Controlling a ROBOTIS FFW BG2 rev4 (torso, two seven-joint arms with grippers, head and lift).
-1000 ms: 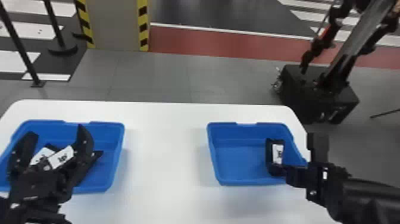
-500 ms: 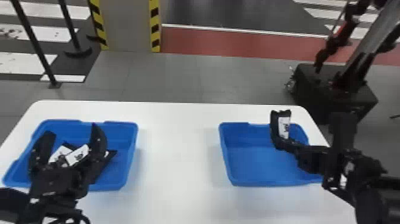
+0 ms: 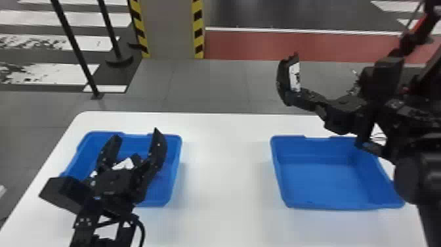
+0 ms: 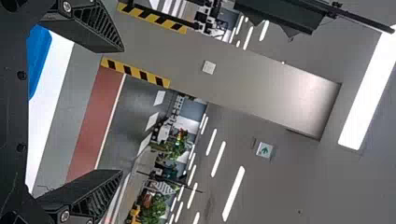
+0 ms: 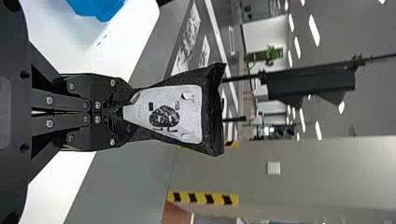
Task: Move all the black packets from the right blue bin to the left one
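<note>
I have the right gripper (image 3: pixel 295 96) closed on one end of a black packet (image 3: pixel 283 82) with a white label, holding it up in the upper right of the head view, where it shows against the grey floor past the desk's (image 3: pixel 223 164) far edge. At lower left, my left gripper (image 3: pixel 136 134) stands with its fingers spread and nothing between them, in front of the left blue bin (image 3: pixel 175 170), where I can make out white-labelled packets (image 3: pixel 126 163) partly hidden; the right blue bin (image 3: pixel 315 184) sits at lower right.
</note>
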